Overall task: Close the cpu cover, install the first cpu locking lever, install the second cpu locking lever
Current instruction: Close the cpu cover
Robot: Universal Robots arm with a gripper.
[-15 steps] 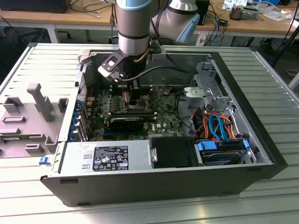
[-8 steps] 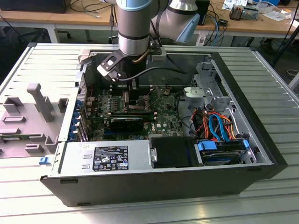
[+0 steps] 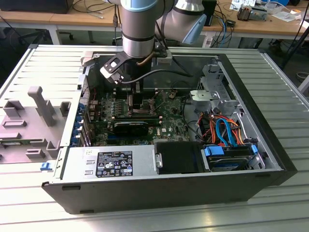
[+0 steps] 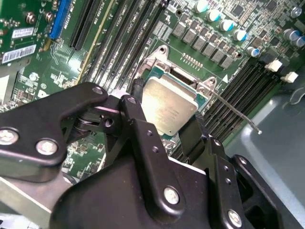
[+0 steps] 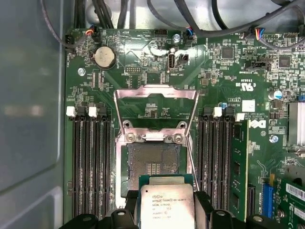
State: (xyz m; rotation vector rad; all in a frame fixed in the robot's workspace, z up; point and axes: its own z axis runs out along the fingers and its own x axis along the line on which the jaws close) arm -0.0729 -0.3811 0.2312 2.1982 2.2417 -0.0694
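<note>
- Now the arm [image 3: 140,29] drops near-vertically into the open computer case [image 3: 159,193]. In the exterior view it enters from twelve o'clock, wrist straight above the green motherboard [image 3: 169,104].
- Its gripper [image 4: 167,106] hangs over the CPU socket [image 5: 155,160], with its fingers [image 5: 202,202] closed against two opposite edges of a silvery processor chip [image 5: 167,210].
- The cpu cover [image 5: 156,89] is swung open off the socket's far edge, leaving the pin field uncovered.
- A thin locking lever [image 4: 233,107] sticks out free beside the socket.
- Memory slots [image 5: 90,162] crowd both flanks of the socket.
- In the exterior view a black oblong block [image 3: 130,127] sits just at six o'clock of the gripper. Open board lies toward three o'clock, before the drive cables [image 3: 224,130].
</note>
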